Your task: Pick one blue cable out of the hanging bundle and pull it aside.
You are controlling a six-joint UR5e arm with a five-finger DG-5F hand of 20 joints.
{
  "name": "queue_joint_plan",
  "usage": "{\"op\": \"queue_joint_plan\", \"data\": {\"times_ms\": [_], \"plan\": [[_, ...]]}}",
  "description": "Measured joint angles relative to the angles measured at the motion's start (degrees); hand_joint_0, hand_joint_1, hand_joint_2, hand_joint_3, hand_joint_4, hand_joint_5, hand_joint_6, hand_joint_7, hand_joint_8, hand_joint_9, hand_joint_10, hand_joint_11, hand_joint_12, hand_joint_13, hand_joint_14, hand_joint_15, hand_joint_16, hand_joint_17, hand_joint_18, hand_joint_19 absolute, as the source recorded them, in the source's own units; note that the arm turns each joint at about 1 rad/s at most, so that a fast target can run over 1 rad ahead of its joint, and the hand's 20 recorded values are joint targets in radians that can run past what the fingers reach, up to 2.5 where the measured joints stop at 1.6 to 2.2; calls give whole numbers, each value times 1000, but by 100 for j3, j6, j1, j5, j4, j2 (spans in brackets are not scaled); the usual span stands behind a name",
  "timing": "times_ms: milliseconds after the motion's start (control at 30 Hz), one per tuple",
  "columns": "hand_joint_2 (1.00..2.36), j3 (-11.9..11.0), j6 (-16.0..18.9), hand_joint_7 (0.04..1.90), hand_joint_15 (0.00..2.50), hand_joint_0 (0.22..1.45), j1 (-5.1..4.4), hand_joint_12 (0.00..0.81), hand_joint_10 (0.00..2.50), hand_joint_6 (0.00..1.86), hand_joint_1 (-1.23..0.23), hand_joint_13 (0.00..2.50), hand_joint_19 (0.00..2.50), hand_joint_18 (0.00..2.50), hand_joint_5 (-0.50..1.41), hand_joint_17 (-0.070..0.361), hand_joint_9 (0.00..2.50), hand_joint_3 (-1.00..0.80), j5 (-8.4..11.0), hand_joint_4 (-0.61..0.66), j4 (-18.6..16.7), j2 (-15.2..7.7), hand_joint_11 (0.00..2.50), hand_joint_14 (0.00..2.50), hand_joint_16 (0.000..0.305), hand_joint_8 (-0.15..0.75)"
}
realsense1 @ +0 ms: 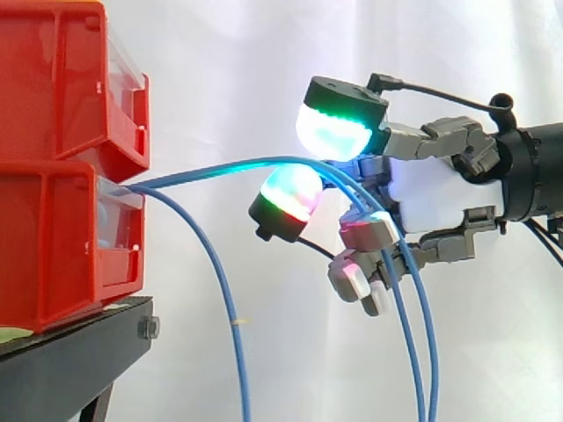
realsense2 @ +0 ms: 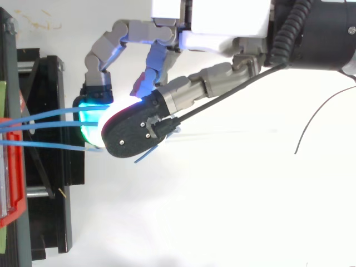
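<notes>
- hand (realsense1: 431, 193): comes in from the right in the side view. Fingers curled, with a narrow gap between the upper green-glowing pad (realsense1: 332, 134) and the lower red-green one.
- blue cables (realsense1: 211, 169): two of them arc out of the lower bin front and pass between those pads. They drape over the curled lower fingers and hang straight down under the hand. The hand is hooked round both, not just one.
- loose blue cable (realsense1: 221, 290): leaves the same bin front and droops down on its own, well apart from the hand.
- top view: hand (realsense2: 222, 16) seen from above. The black back of one fingertip covers the spot where the cables meet the pads, so the grip can't be judged here.
- top view also gives three blue lines side by side from the left edge to the pads. Can't tell which is the loose one.
- red bins (realsense1: 62, 246): two stacked at the left; the side view shows their fronts, the top view just a red edge.
- black stand (realsense1: 70, 360): under the bins.
- white curtain (realsense1: 229, 70): behind everything.
</notes>
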State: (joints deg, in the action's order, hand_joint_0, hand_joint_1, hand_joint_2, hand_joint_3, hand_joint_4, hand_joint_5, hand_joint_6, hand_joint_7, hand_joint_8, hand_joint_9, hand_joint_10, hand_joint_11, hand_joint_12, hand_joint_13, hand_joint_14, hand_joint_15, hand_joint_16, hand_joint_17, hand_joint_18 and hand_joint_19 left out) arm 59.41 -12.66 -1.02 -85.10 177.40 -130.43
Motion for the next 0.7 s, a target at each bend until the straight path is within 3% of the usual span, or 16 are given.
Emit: {"op": "queue_joint_plan", "data": {"times_ms": [200,300,400,567,633,700], "plan": [[1017,0,0,771,792,588,3,324,19,908,-766,1012,851,870,-144,88,1263,-208,-4,-68,-4,0,922,25,39,268],[1018,0,0,844,787,673,4,311,19,922,-876,1004,824,879,-156,84,1207,-264,-1,-113,-4,0,929,25,37,242],[1000,0,0,800,763,753,5,298,16,927,-860,1001,765,902,-171,81,1205,-500,-3,-211,-4,0,923,25,36,235],[1000,0,-4,807,698,784,20,233,18,944,-807,966,592,865,-182,55,1211,-500,-4,-363,-4,0,880,24,25,221],[1000,0,-21,783,686,787,33,228,17,946,-804,962,562,838,-182,49,1214,-500,-2,-366,-4,0,879,24,22,217],[1000,0,-53,698,679,754,48,219,17,929,-835,959,556,832,-177,48,1217,-500,0,-279,-3,-1,886,23,21,215]]}}
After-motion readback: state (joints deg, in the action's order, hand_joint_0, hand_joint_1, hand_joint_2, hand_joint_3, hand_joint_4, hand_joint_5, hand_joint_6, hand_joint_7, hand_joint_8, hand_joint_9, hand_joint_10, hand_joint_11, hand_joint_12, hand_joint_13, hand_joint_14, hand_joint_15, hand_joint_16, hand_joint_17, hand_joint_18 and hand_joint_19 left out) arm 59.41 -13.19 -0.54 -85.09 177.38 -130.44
